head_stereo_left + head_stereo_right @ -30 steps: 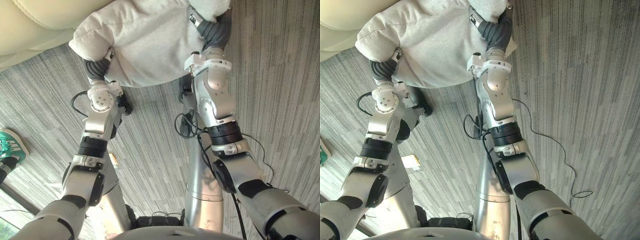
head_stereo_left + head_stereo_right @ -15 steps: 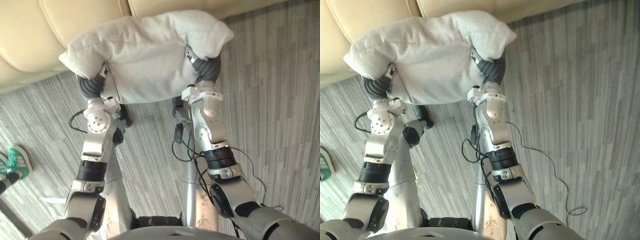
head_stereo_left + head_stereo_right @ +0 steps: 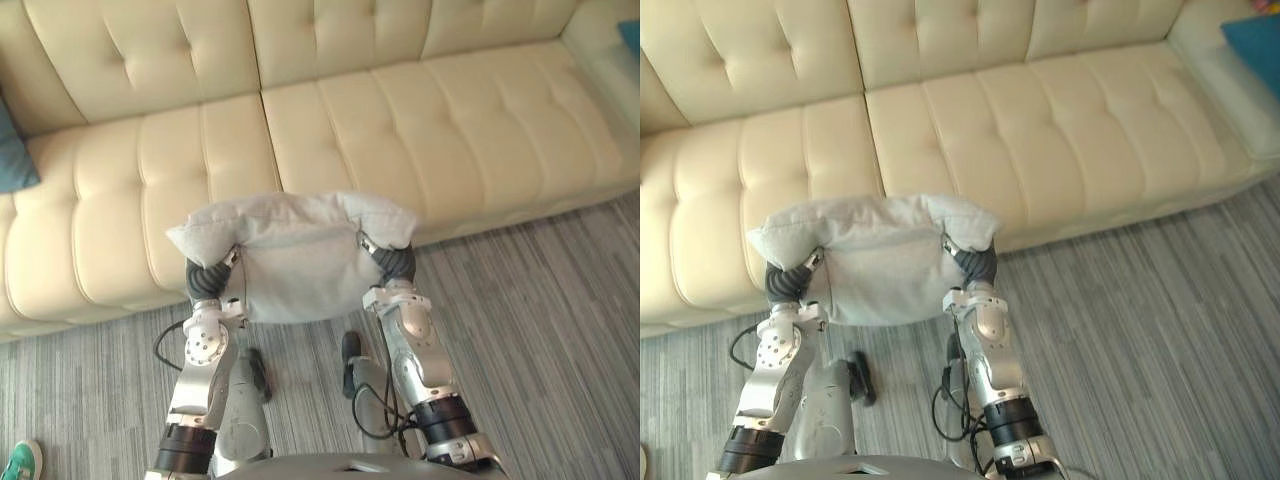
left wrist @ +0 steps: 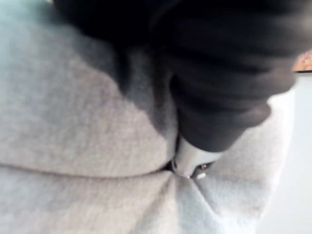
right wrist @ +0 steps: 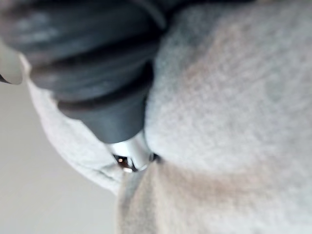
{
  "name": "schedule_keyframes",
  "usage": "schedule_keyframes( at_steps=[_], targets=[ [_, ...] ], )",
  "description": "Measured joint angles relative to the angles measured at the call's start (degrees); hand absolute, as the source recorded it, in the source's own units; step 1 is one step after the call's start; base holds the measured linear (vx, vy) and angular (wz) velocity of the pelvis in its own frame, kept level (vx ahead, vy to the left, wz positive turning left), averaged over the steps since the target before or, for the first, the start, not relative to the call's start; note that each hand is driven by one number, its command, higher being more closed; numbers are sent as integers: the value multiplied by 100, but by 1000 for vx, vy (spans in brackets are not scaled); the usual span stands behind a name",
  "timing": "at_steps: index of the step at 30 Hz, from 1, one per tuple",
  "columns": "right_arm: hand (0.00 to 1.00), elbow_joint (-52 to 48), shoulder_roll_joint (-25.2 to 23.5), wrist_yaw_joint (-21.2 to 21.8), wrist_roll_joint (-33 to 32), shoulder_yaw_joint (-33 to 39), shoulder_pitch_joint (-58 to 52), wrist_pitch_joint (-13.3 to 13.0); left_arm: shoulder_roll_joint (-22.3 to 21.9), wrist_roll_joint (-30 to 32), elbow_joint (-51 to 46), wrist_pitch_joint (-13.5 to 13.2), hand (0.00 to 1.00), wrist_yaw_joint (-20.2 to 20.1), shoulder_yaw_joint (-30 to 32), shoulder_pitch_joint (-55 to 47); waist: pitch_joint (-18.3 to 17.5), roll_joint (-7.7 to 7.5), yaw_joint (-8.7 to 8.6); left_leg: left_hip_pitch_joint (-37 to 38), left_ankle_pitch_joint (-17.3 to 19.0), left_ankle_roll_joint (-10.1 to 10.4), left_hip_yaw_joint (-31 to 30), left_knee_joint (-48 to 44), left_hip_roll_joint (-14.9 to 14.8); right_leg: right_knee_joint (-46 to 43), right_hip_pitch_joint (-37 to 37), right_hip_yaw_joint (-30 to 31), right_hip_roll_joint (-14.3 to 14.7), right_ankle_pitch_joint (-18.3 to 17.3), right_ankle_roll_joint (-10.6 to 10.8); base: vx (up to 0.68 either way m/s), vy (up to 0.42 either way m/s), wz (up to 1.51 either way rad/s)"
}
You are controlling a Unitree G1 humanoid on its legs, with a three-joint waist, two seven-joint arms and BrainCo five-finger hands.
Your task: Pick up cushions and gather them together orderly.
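Grey cushion is carried between left hand and right hand, just before the cream sofa. Each hand's grip on the cushion can be seen. The view has been raised from floor to sofa, so set-down seems close.

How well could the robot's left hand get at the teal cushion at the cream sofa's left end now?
Probably not: the left hand is pressed into the light grey fabric cushion it carries, and the teal cushion lies far off to its left.
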State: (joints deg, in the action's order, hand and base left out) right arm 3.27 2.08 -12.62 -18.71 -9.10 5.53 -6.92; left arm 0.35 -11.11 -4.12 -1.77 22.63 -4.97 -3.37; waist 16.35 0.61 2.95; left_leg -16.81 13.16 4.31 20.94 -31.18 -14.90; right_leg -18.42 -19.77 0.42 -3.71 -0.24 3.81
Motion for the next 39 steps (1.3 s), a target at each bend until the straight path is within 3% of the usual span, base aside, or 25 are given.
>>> schedule_keyframes(
  at_steps=[2,5,8,12,20,23,27,28,29,31,32,33,35,37,38,39],
  targets=[
    [100,-3,3,87,-3,-93,-266,52,-15,3,-178,4,100,-142,28,-346,-426,-29,4,169,-103,30,92,363,57,592,242,-16,7,237,-13,159,30,-13],
    [100,1,34,268,-8,-132,-530,104,-50,7,-332,5,100,-351,82,-671,-723,-34,-12,626,-271,96,1,767,189,1269,909,-103,0,523,44,204,9,6],
    [100,30,50,458,-5,-130,-630,123,-79,4,-336,30,100,-482,143,-863,-913,-39,-9,863,-307,104,-385,1037,359,1578,1229,-116,-10,590,47,113,7,1],
    [100,326,65,630,5,-40,-663,183,-52,-5,-284,104,100,-704,152,-1013,-1158,-95,-17,1153,-418,143,-396,1460,511,1801,1445,-109,-72,621,44,54,10,3],
    [100,502,76,743,-6,42,-671,338,368,-5,-36,177,100,-938,37,-1014,-1231,-113,-124,1297,-506,128,-370,1725,665,2020,1476,126,-129,800,72,-27,19,-10],
    [100,502,80,775,-5,120,-667,339,350,-8,-35,177,100,-1035,33,-1022,-1248,-145,-119,1267,-439,105,-320,1691,681,1920,1333,223,-129,719,8,-76,13,-21],
    [100,503,116,779,1,166,-662,337,235,-107,-34,184,100,-1060,30,-1047,-1165,-221,-155,1180,-79,36,-512,1202,743,813,921,280,-199,245,-10,-78,72,-11],
    [100,506,119,781,1,176,-662,337,191,-108,-25,184,100,-1059,29,-1048,-1127,-243,-157,1193,17,37,-544,1114,735,333,754,128,-203,241,-2,-95,93,8],
    [100,506,112,789,-2,193,-660,335,199,-108,-21,185,100,-1059,27,-1047,-1110,-273,-176,1191,45,-14,-593,1064,739,-15,620,-33,-256,265,-138,-85,53,10],
    [100,507,72,802,-4,231,-617,335,219,-109,-22,185,100,-1055,25,-1022,-1079,-294,-226,1163,53,-53,-680,1036,760,-78,600,-124,-301,330,-236,-73,79,22],
    [100,519,75,812,-6,261,-566,335,267,-112,-21,185,100,-1046,24,-978,-973,-225,-229,1169,53,-62,-742,1042,746,-117,566,-117,-303,318,-279,-80,60,31],
    [100,518,72,812,-11,258,-510,335,357,-118,-20,184,100,-1028,27,-912,-907,-256,-293,1154,60,-50,-861,1062,746,-51,595,-65,-278,93,-329,-81,11,31],
    [100,517,74,816,-19,257,-488,334,511,-121,-17,183,100,-1027,22,-799,-908,-355,-307,1096,24,12,-1024,1229,790,604,655,170,-165,-24,-249,-37,-94,47],
    [100,514,87,817,-125,265,-459,334,578,-121,101,179,100,-1029,-54,-641,-885,-497,-402,1109,-157,195,-1325,1471,922,927,789,222,-175,196,-39,73,-170,66],
    [100,513,116,816,-126,268,-447,334,579,-121,102,179,100,-1029,-88,-642,-865,-466,-410,1118,-186,223,-1358,1515,915,877,769,213,-154,200,-44,168,-195,48],
    [100,502,294,817,-127,267,-417,334,566,-121,119,179,100,-1029,-193,-642,-793,-332,-393,1158,-236,307,-1426,1616,830,775,753,172,-64,189,-32,145,-153,16]
  ],
)
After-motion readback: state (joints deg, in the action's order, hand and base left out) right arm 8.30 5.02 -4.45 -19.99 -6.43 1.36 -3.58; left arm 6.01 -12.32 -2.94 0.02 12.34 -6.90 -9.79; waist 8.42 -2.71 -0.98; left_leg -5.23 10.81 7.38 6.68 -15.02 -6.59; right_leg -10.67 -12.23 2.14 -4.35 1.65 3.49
